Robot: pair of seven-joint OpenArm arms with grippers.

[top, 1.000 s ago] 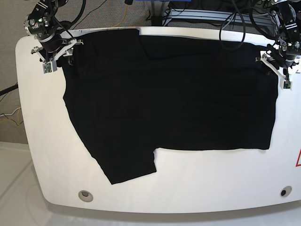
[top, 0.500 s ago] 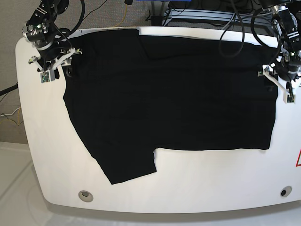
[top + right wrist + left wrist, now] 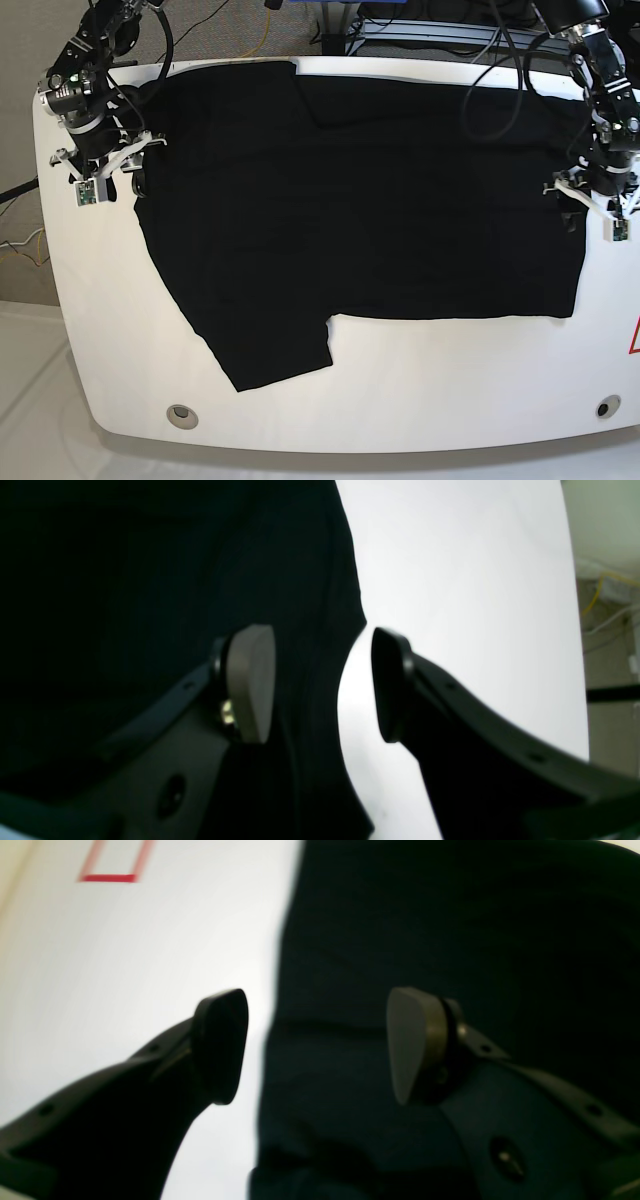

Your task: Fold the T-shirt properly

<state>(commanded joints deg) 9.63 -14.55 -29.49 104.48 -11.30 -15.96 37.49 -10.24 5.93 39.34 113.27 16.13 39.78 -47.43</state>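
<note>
No brand, label or readable writing shows. The only markings are a red outlined rectangle (image 3: 116,862) at the upper left of the left wrist view and a bit of red triangle (image 3: 634,338) at the right edge of the base view, both on the table (image 3: 420,390).

The shirt (image 3: 360,210) lies flat over the upper two thirds of the base view, reaching close to the table's far edge. Its lower edge runs straight across mid-frame on the right, then drops into a flap reaching toward the lower left. Below that edge the table is bare across the bottom of the frame, apart from two round holes (image 3: 181,413) near the lower corners. Narrow white strips remain at far left and far right.

The right gripper (image 3: 110,170) hangs at the upper left of the base view, over the shirt's left edge. Its jaws stand wide apart, one finger over cloth, the other over white table, holding nothing.

The left gripper (image 3: 590,205) sits at the right of the base view over the shirt's right edge. Its jaws are likewise spread wide and empty, astride the cloth's border.

Whether either gripper touches the shirt cannot be told.

Cables (image 3: 500,60) crowd the top of the base view.
</note>
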